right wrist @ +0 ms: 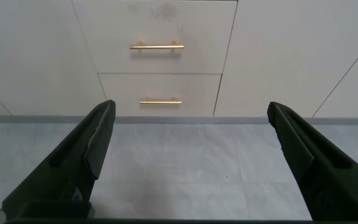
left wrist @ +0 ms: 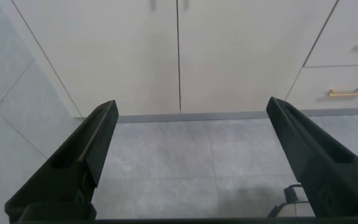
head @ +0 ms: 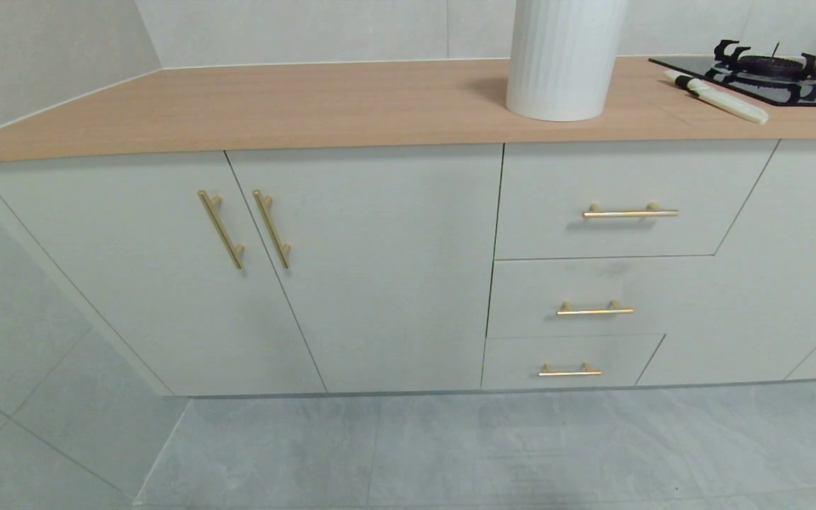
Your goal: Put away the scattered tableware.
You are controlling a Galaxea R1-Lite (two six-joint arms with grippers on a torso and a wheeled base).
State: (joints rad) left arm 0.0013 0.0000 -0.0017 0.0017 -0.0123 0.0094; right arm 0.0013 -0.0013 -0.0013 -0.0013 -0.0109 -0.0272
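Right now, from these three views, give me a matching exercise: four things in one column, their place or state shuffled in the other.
Things:
1. white ribbed jar
2. knife
3. left gripper
4. right gripper

Place or state:
A. open, facing the lower drawers
B. upright on the countertop
C. open, facing the cabinet doors
D. lying flat by the gas hob corner

Pairs: 1-B, 2-D, 3-C, 4-A.
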